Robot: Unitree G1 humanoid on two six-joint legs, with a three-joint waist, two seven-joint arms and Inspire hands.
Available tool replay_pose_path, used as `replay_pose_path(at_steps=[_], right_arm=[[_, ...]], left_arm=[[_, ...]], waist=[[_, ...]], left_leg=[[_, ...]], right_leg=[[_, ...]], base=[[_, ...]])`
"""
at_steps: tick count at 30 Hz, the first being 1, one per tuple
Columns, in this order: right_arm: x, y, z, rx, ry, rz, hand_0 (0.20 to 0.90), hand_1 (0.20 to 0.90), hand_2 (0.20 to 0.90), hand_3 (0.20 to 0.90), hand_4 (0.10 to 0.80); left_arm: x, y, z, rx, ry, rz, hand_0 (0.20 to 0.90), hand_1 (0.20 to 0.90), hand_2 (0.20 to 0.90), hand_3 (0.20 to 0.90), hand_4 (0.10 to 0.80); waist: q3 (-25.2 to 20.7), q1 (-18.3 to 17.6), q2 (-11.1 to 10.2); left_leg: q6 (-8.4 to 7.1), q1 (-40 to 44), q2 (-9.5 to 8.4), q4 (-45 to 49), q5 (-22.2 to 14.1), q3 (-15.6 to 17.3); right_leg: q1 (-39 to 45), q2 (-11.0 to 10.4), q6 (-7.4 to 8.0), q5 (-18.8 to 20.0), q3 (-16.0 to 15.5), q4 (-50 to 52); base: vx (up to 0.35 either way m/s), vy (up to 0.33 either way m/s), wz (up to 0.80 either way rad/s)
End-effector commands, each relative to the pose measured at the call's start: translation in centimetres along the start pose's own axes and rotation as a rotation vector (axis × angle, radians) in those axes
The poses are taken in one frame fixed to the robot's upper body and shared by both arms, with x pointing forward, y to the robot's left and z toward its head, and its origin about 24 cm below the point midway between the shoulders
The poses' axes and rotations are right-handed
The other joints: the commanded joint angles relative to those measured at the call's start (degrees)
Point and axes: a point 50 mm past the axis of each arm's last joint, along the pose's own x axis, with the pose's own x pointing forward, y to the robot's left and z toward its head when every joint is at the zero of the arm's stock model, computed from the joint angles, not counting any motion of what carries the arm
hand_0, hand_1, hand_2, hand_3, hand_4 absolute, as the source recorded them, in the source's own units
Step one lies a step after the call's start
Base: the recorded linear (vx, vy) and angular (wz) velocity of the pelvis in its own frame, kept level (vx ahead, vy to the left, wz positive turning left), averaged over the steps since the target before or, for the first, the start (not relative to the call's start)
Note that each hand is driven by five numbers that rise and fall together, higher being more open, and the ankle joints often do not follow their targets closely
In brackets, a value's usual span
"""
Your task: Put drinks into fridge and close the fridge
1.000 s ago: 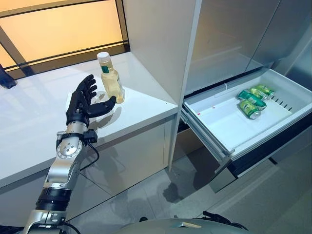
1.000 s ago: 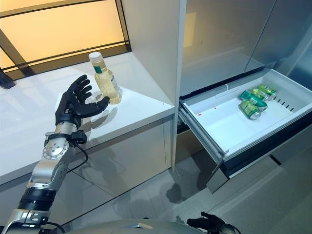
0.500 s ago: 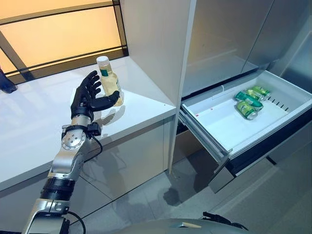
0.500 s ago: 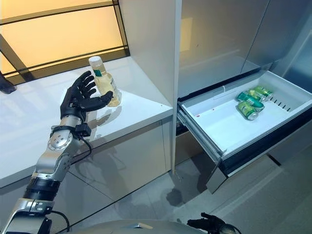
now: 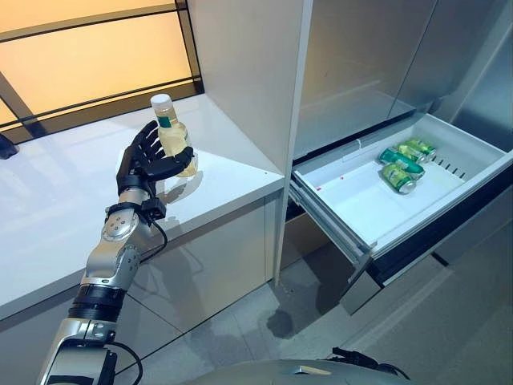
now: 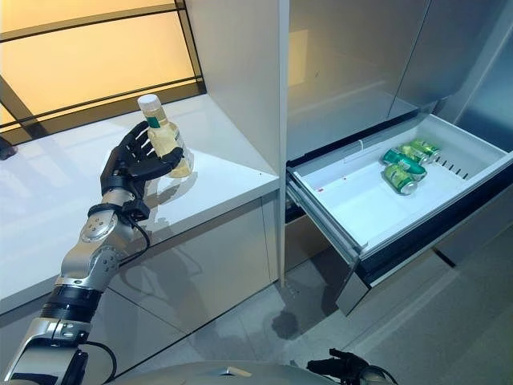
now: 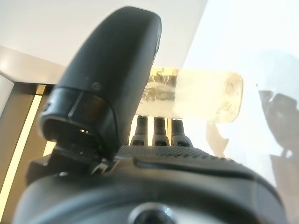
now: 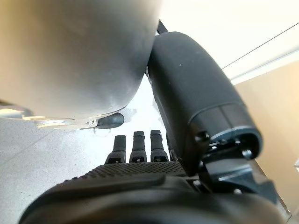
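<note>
Upright on the white counter [image 5: 48,208], the drink bottle [image 5: 171,137] holds a pale yellow liquid under a white cap, with a narrow green label band around its neck; the band's print is too small to read. Around the bottle's lower half, the left hand [image 5: 144,164] has its dark fingers [image 6: 136,144] behind the bottle and its thumb across the front, but the hand is open and does not pinch it; the left wrist view shows the same, with the bottle [image 7: 201,95] lying beyond the fingertips. Behind the counter runs an amber-lit window [image 5: 88,56] in a dark frame. Beside the counter stands a tall white cabinet panel [image 5: 248,72], and past it the grey fridge front [image 5: 369,64]. Below that front, the white fridge drawer [image 5: 353,200] is pulled out over the grey floor [image 5: 449,321]. At the drawer's far end lie four green cans [image 5: 401,163] on their sides, close together; their lettering cannot be made out. Low at the robot's side, the right hand [image 8: 140,144] appears in its own wrist view, fingers straight and relaxed, touching nothing.
</note>
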Motion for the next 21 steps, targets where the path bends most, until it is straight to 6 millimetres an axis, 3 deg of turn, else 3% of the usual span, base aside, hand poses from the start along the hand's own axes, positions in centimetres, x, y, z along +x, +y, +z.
replay_pose_path(at_steps=[1,21], right_arm=[[-0.1,-0.5,-0.7,-0.052,0.033,-0.005,0.900,0.900,0.900,0.900,0.800],[-0.1,-0.6,-0.6,-0.071,0.043,0.004,0.900,0.900,0.900,0.900,0.800]], left_arm=[[2.8,-2.2,7.7,-0.059,-0.291,-0.061,0.900,0.900,0.900,0.900,0.800],[4.0,-3.8,8.7,-0.077,-0.291,-0.085,0.900,0.900,0.900,0.900,0.800]], waist=[[-2.3,0.0,0.0],[-2.8,-0.9,0.2]], left_leg=[[0.85,0.8,-2.10,0.2,-6.8,-3.3],[0.66,0.8,-2.04,0.2,-6.9,-2.9]], right_leg=[[-3.1,0.6,3.28,0.6,-1.5,1.6],[-3.3,0.7,3.36,0.6,-0.8,1.6]], base=[[0.000,0.000,0.00],[0.000,0.000,0.00]])
